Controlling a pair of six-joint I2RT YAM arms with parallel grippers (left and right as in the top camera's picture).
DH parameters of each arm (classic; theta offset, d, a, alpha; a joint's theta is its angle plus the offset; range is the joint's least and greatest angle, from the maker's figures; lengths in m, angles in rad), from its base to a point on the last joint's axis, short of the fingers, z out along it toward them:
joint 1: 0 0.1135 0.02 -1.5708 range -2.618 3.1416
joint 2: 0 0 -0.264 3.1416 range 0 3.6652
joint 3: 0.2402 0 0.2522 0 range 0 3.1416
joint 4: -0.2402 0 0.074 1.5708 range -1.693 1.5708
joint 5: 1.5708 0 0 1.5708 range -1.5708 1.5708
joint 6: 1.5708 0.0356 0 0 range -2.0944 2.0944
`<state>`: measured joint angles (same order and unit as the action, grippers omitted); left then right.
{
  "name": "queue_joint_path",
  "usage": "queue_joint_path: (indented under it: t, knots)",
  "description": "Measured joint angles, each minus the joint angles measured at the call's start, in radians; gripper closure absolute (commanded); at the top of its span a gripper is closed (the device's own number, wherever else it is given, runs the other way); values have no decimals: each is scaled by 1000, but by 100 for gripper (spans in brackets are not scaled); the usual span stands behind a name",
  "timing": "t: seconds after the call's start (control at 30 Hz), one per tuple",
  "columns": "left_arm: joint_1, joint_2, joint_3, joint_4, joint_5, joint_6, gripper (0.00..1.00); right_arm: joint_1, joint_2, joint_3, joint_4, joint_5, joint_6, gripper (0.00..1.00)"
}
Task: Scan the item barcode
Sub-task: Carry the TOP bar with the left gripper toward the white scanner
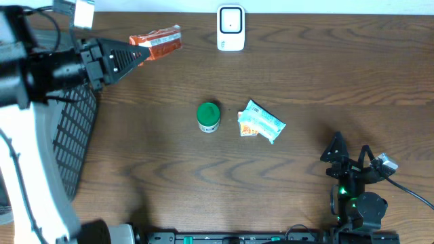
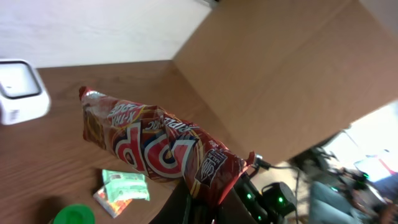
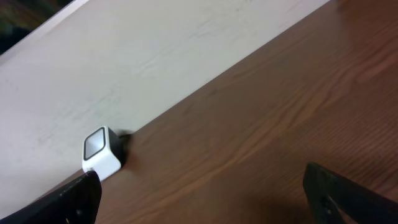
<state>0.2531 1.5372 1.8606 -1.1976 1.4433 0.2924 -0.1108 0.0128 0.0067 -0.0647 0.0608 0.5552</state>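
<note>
A red snack bag (image 1: 157, 42) hangs above the table's back left, and my left gripper (image 1: 135, 54) is shut on its near end. In the left wrist view the bag (image 2: 155, 146) stretches away from the gripper (image 2: 208, 202) toward the white scanner (image 2: 18, 90). That scanner (image 1: 230, 28) stands at the back edge, right of the bag, with a gap between them. My right gripper (image 1: 350, 148) rests at the front right, open and holding nothing. From the right wrist the scanner (image 3: 102, 152) shows far off, left of the gripper (image 3: 211, 205).
A green-lidded jar (image 1: 208, 116) and a teal packet (image 1: 261, 123) lie side by side mid-table; both also show as the packet (image 2: 124, 186) and the lid (image 2: 73, 216). A black mesh basket (image 1: 74, 135) sits at the left edge.
</note>
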Motion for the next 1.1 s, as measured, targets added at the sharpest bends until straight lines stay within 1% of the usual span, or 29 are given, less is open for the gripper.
queue_joint_path:
  t: [0.23,0.4,0.57,0.77,1.1]
  knots:
    - [-69,122,-62,-46,66,201,93,0,0,0,0,0,0,1]
    - [-162,131,-101,-51,78,344,93,0,0,0,0,0,0,1]
    - [-240,131,-105,-51,81,446,93,0,0,0,0,0,0,1]
    - [-291,131,-105,-51,81,494,93,0,0,0,0,0,0,1]
    - [-329,131,-105,-48,81,525,93,0,0,0,0,0,0,1]
